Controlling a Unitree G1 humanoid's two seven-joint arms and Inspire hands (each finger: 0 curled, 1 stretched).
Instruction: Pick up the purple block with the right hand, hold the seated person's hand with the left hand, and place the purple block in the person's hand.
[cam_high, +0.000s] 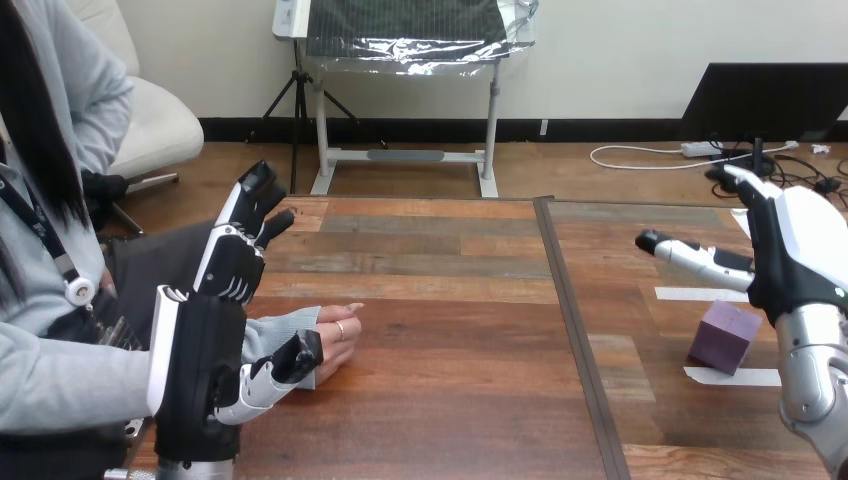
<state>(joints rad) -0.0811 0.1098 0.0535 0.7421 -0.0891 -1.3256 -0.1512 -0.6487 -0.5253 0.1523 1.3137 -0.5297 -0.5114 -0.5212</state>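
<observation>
Purple block (724, 336) rests on the table (450, 290) (near the right hand (800, 262)).

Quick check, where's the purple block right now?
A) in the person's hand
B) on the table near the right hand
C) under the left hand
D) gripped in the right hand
B: the purple block lies on the table, with the right hand open beside it.

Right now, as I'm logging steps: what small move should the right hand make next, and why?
Probably lower the right hand onto the purple block and grasp it. The block sits on the table, ungrasped, with the open hand above it and apart from it, while the left hand is beside the person's hand.
</observation>
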